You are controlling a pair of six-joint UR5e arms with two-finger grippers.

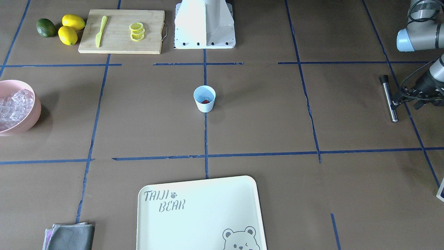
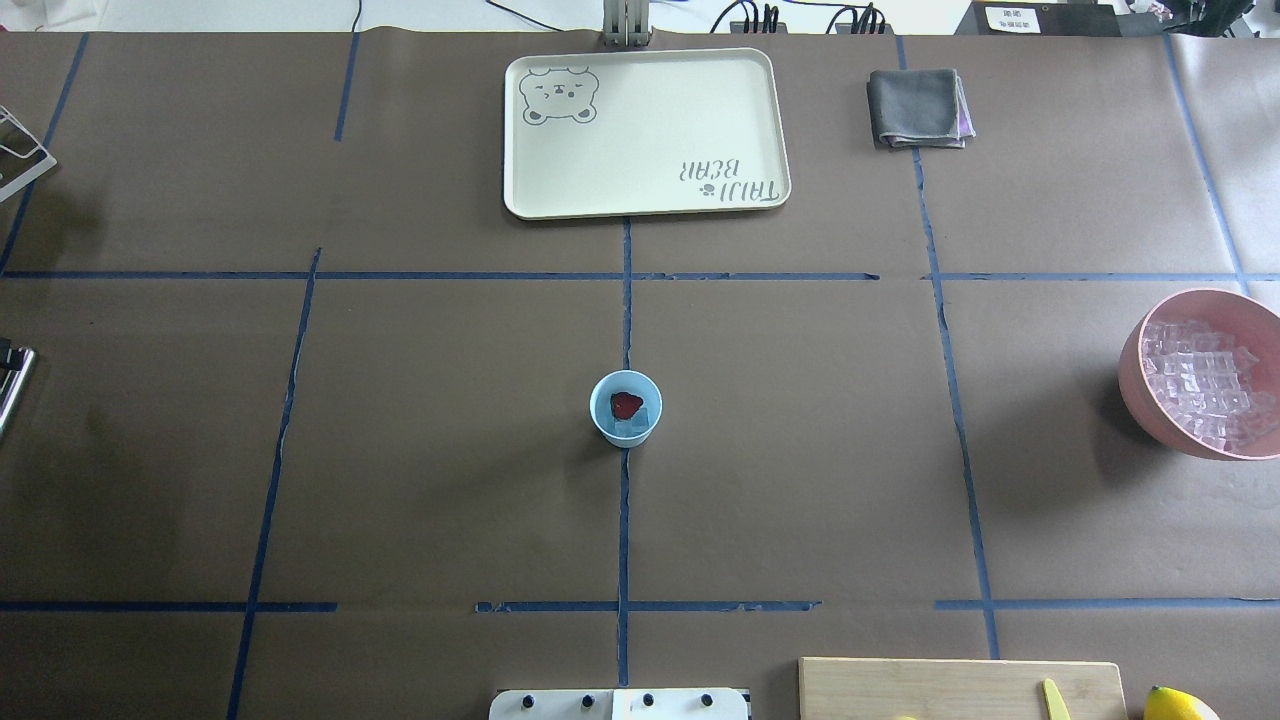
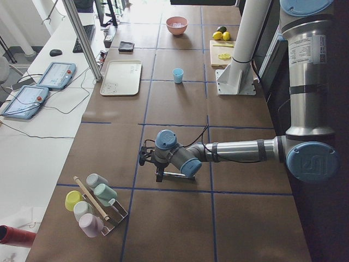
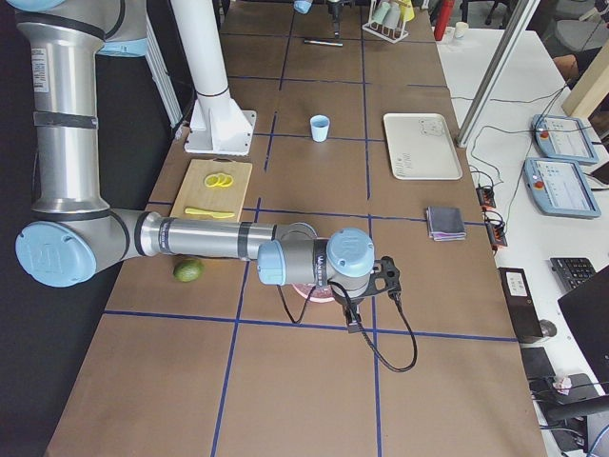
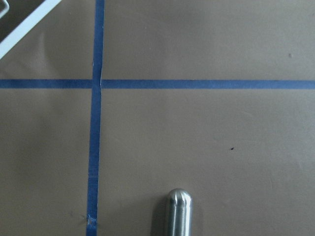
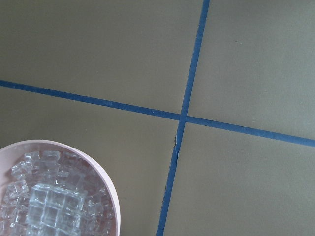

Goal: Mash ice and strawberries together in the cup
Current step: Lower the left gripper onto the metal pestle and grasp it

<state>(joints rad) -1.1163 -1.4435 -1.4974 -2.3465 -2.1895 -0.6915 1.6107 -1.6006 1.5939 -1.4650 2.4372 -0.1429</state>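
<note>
Although both grippers showed, whether their fingers were spread or clenched could not be told. Well apart from either set of fingers stood the cup [image 2: 625, 436], small, pale blue, tapered and upright, with a red strawberry [image 2: 626, 404] and clear ice [image 2: 636, 426] inside. It looked light and likely to tip or slide under pressing, so a hold around its wall below the rim seemed best. Just beside the left gripper [image 1: 399, 101] lay a steel rod [image 1: 388, 99]. Near the right gripper [image 4: 388, 278] sat a pink bowl [image 2: 1135, 380] of ice.
</note>
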